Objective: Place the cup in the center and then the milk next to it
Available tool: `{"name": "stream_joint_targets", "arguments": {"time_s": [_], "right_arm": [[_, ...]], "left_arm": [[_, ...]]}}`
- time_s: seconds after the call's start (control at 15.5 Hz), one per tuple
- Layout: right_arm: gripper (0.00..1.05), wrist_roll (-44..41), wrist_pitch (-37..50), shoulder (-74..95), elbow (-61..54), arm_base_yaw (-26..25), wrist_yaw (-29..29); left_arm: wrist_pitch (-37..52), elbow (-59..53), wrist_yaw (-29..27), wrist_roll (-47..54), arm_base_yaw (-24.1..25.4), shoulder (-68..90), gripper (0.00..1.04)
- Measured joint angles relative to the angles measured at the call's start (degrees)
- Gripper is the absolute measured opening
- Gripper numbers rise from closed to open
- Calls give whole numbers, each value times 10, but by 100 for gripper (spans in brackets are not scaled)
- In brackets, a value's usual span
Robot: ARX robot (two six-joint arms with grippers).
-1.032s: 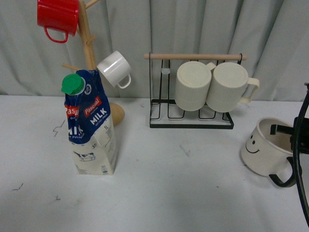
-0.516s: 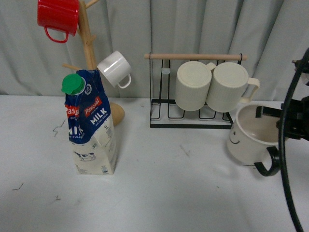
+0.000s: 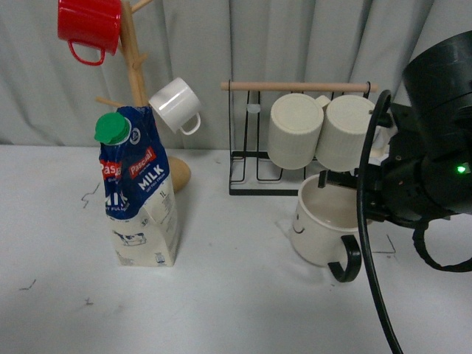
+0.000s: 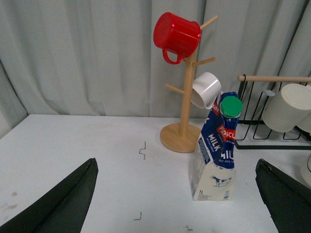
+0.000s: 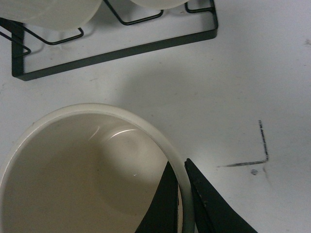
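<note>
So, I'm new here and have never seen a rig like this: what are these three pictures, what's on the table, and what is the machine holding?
It is a robot with two arms, each ending in a two-fingered gripper. The front view looks out from its body; the other two come from cameras on its wrists. On the white table stand a milk carton, a wooden mug tree with a red mug and a small white cup, and a wire rack with two ribbed mugs. The right gripper pinches the rim of the cream smiley cup. The left gripper is open, holding nothing.
</note>
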Motion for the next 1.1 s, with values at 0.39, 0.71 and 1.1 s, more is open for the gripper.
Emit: {"name": "stream_joint_targets", "arguments": {"time_s": [0.39, 0.71, 1.1], "right_arm": [[3, 36, -51, 27, 57, 25, 16], [3, 36, -78, 38, 71, 26, 15], [10, 35, -82, 46, 81, 26, 2]], "left_arm": [[0, 0, 0, 0, 0, 0, 98], [0, 0, 0, 0, 0, 0, 98], [0, 0, 0, 0, 0, 0, 98]]}}
